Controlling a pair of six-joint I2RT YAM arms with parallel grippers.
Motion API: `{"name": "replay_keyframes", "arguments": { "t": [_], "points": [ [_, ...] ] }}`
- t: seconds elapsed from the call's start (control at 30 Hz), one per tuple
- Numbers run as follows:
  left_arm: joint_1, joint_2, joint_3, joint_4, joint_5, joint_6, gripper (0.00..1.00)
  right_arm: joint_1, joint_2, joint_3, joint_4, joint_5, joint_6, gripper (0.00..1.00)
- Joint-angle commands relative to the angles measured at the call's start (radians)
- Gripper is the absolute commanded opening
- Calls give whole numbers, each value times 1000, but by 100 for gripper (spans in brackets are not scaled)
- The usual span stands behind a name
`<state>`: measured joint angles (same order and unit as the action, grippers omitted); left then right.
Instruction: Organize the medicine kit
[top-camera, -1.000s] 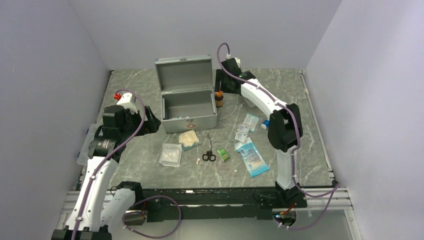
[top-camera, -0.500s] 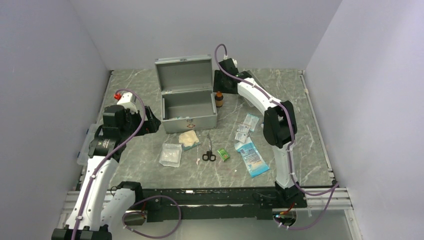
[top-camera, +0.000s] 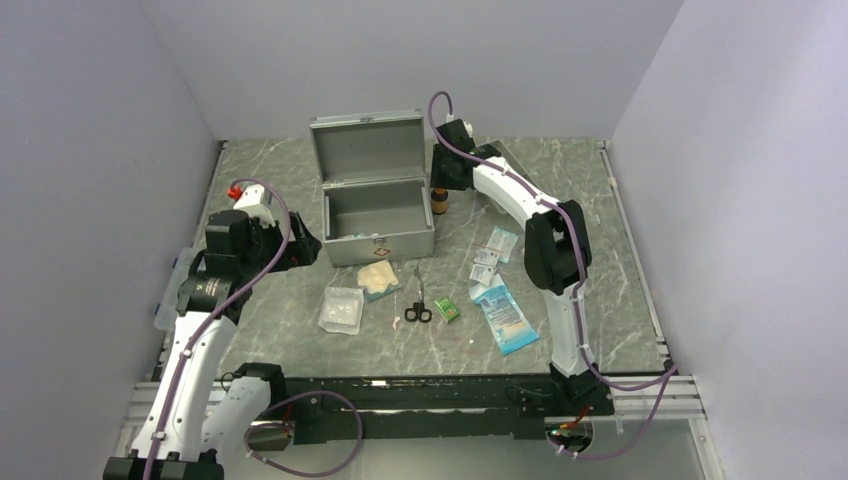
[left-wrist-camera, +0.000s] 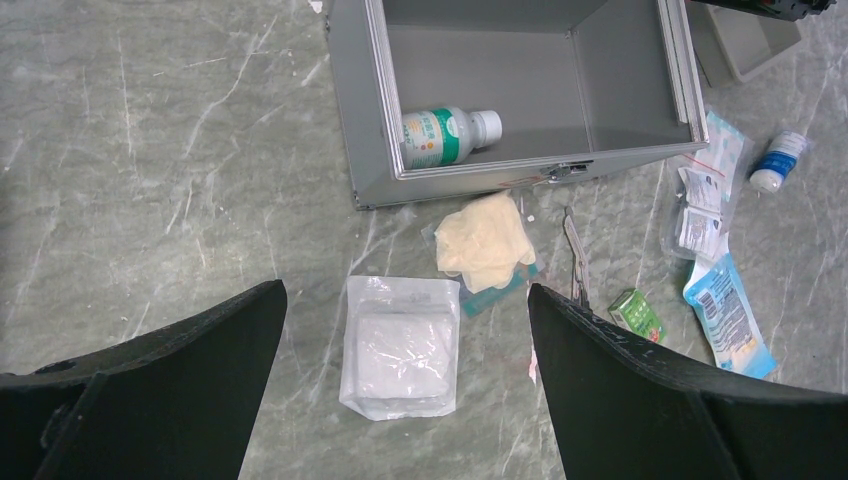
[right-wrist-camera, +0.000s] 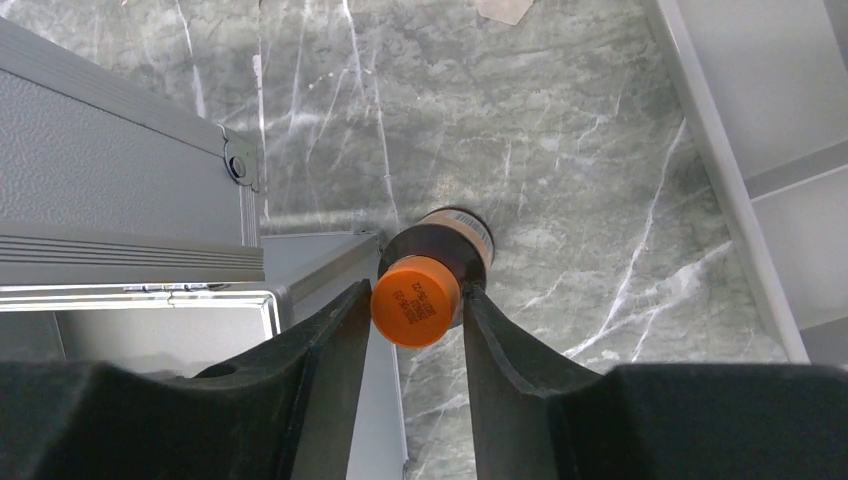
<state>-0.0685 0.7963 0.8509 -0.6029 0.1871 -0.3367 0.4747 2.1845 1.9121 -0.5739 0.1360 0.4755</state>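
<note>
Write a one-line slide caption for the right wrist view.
Right gripper clasps an upright orange-capped bottle standing on the marble table, right beside a corner of the open medicine kit.

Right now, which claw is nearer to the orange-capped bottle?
Right. The right claw straddles the bottle; the left claw is far off, on the other side of the medicine kit.

A robotics lab test cell: plain pale walls (top-camera: 100, 120) box in a grey marble-patterned table (top-camera: 620, 290). A left arm (top-camera: 195, 345) and right arm (top-camera: 568, 330) are bolted to a metal rail (top-camera: 650, 410) along the near edge, trailing purple cables (top-camera: 310, 394).
</note>
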Motion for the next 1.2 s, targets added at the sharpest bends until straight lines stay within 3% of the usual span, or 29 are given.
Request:
{"name": "replay_keyframes", "arguments": {
  "t": [0.0, 0.17, 0.37, 0.67, 0.93, 1.17],
  "points": [
    [5, -6, 14, 25, 19, -12, 99, -1, 3, 25, 12, 9, -1, 40],
    [5, -5, 14, 25, 19, -12, 99, -2, 14, 40, -2, 18, -12, 32],
    [5, -3, 14, 28, 24, -13, 99, -1, -8, 41, -17, 29, -24, 0],
    [6, -3, 14, 28, 23, -13, 99, 26, -221, -32, -12, 98, -53, 0],
    [7, -5, 13, 29, 28, -15, 99, 78, -442, -83, -20, 69, -73, 0],
    [8, -14, 13, 29, 28, -15, 99, 139, -524, -115, 74, -112, -31, 0]
  ]
}}
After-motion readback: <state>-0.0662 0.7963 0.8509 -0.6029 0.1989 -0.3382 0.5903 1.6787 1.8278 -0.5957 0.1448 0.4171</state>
